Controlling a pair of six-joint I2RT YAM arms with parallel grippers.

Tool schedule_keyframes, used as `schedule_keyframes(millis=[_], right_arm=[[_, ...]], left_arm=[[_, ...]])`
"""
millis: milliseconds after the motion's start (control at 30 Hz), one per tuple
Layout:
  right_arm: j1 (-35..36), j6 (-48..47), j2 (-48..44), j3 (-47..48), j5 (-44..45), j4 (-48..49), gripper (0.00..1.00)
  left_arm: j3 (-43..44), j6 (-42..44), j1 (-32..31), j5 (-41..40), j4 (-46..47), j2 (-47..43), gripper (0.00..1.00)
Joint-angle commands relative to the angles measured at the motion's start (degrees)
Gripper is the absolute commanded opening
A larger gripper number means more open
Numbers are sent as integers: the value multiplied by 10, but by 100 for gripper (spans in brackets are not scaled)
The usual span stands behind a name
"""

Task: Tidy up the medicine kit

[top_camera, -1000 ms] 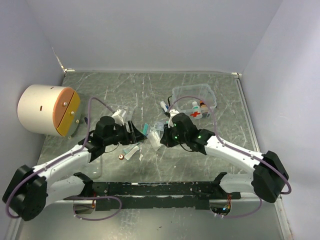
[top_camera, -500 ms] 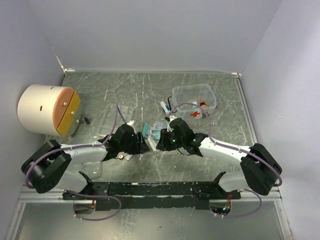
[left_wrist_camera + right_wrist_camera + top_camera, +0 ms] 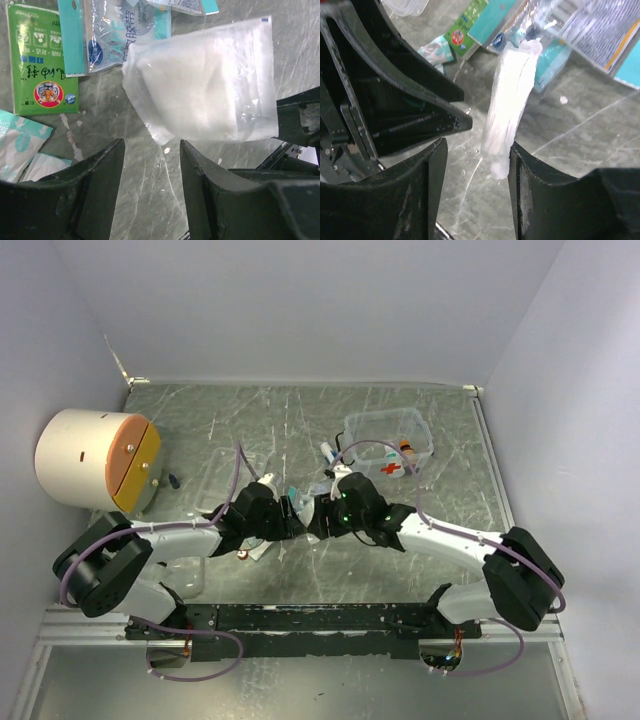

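The medicine kit is a clear case with a red cross, standing open at the back right with small bottles inside. A clear bag of white cotton is up on edge above the table between both grippers. My left gripper is open just short of the bag, with only bare table between its fingers. My right gripper is open too. The bag, seen edge-on, leans against the inner side of its right finger. In the top view the two grippers face each other almost tip to tip.
A green sachet, a teal-and-clear packet and other flat packets lie just beyond the bag. The big white-and-orange cylinder stands at the left wall. A clear plastic piece lies behind the left arm.
My right gripper has opened from shut and the cotton bag now stands loose against one finger. My left arm has swung right to meet it, with its jaws narrowed a little.
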Motion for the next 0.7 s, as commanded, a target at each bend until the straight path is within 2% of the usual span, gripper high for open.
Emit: schedule_keyframes(millis=[0,200,300,400,533,667], right_arm=[[11,-35,28,46,53,-24,48],[14,-46,63,81,73,-36,45],[14,-25,81,92,86,-36,40],[14,-1,96,94,84,-20,30],[13,9,106,103,85,-19,9],[9,-17,73,117,85,-28,0]], left_arm=[[20,5,-5,-12,22,7,59],[24,11,-5,-18,13,13,59],[22,12,-5,-22,11,12,58],[21,13,-5,-31,2,9,57],[12,12,-5,-58,-14,-23,55],[1,22,-5,-101,-41,-99,55]])
